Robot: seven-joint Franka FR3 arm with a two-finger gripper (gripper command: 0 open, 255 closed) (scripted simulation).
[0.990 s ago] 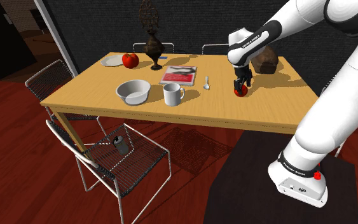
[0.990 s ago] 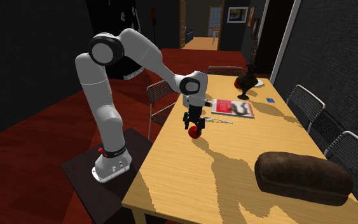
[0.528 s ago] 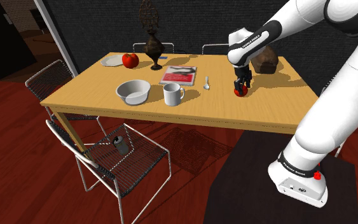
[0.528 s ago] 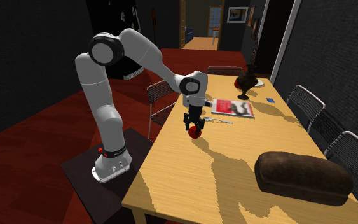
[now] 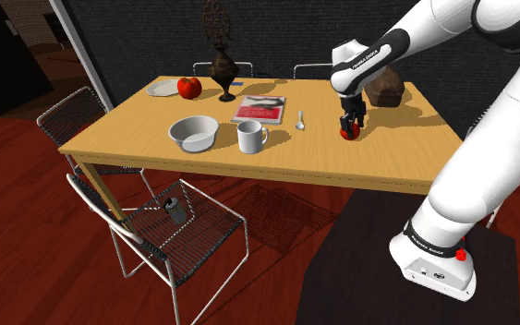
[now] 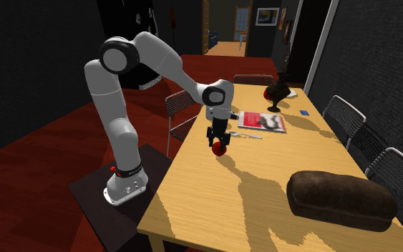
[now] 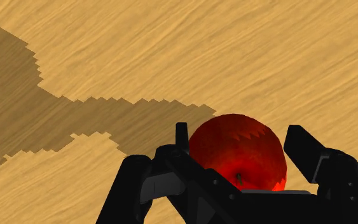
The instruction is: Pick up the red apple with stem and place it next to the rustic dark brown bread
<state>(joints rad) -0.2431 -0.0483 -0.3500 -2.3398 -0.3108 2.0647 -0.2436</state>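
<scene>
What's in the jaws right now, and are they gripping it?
The round red apple, not yet gripped, between the open jaws of the black gripper.

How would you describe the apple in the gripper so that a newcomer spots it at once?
On the wooden table, follow the white arm down to its black gripper, near the end with the dark loaf. The apple is the small red ball between its open jaws. The other red apple sits free at the table's opposite end, beside a plate.
</scene>
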